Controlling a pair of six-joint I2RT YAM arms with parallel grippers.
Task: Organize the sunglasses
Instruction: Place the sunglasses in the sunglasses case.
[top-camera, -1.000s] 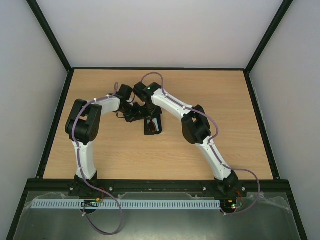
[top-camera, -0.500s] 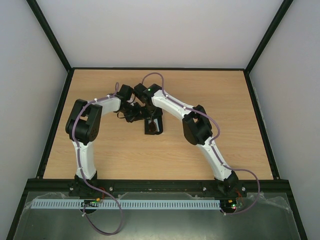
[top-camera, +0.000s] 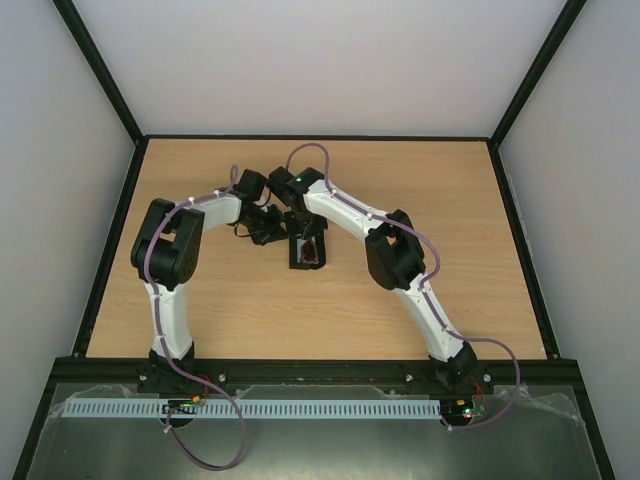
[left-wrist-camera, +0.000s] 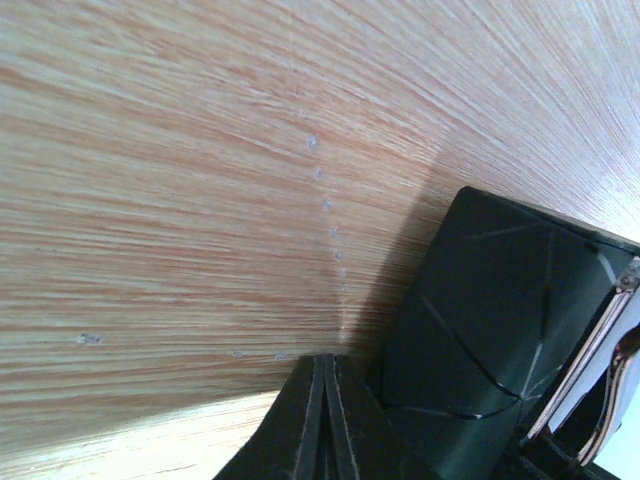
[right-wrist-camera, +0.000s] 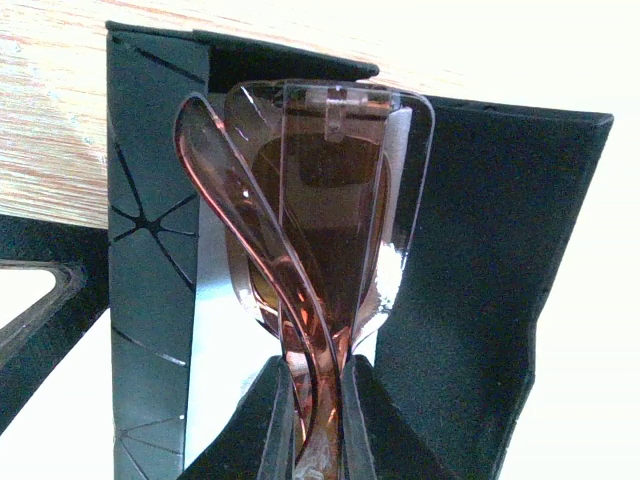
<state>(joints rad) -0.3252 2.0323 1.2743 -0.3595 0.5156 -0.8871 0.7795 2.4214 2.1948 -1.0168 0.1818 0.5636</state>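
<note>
The sunglasses (right-wrist-camera: 320, 200), amber-tinted with slim brown arms, are folded and stand inside the open black case (right-wrist-camera: 155, 230). My right gripper (right-wrist-camera: 317, 375) is shut on their near end, with the case walls on both sides. In the top view the case (top-camera: 296, 262) lies mid-table with the sunglasses (top-camera: 310, 250) in it and the right gripper (top-camera: 306, 230) over its far end. My left gripper (left-wrist-camera: 325, 360) is shut with nothing in it. Its tips are low over the wood, just left of the case (left-wrist-camera: 490, 310). From above, the left gripper (top-camera: 268, 230) sits beside the case's left side.
The wooden table (top-camera: 200, 300) is enclosed by a black frame and grey walls. Both arms bend in towards the middle, their wrists close together behind the case. No other loose objects show.
The right gripper and the sunglasses have shifted slightly within the case. The left arm has stayed where it was.
</note>
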